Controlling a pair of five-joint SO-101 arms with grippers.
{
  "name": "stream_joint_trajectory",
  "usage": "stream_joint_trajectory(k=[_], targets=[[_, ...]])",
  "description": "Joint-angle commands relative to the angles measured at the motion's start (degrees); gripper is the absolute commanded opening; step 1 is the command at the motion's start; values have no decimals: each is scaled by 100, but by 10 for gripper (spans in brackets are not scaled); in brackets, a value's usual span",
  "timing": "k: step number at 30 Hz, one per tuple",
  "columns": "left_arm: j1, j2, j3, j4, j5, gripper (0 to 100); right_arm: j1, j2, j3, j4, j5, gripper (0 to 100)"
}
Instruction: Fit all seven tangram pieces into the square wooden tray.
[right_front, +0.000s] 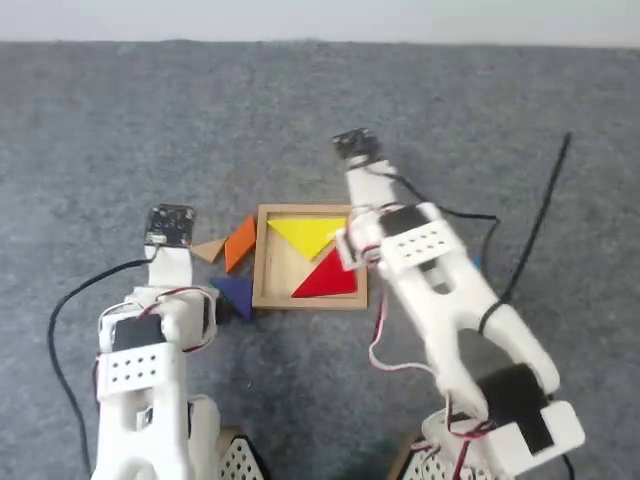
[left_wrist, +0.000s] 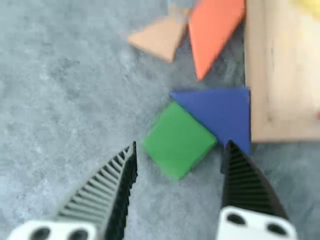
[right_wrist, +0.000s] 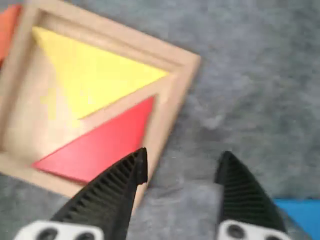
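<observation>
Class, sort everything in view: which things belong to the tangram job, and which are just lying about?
Belonging to the job: wooden tray, yellow triangle, red triangle, orange piece, tan triangle, dark blue triangle, green square, light blue piece.

Lying about: black cable, grey carpet.

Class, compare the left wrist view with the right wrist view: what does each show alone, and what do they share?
Left wrist alone: a green square piece, a dark blue triangle and a tan triangle. Right wrist alone: a light blue piece on the grey carpet. Shared: the square wooden tray, the yellow triangle and red triangle lying inside it, the orange piece, the carpet.
</observation>
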Motion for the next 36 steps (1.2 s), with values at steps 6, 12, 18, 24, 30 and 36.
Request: stream_joint_trajectory(k=[6,12,18,24,30,36], targets=[[1978,-967,-549,-9,237,257,1253,-66,-9,-374,149,22],[2585,818,-1701,141,53,258,699,-66,299,-453,141,22],[3209,3165,-2853,281,-607,263,1182,-119,545,-963,-26,22],[3569,4756,-3582,316,-835,276,1437,-127,545,-980,-501,22],[3455,5099,-3635,484,-958,279,866,-57,642,-989,-536,22],[3464,5600,-3864,431,-941,279,462,-66,835,-1279,-545,22]])
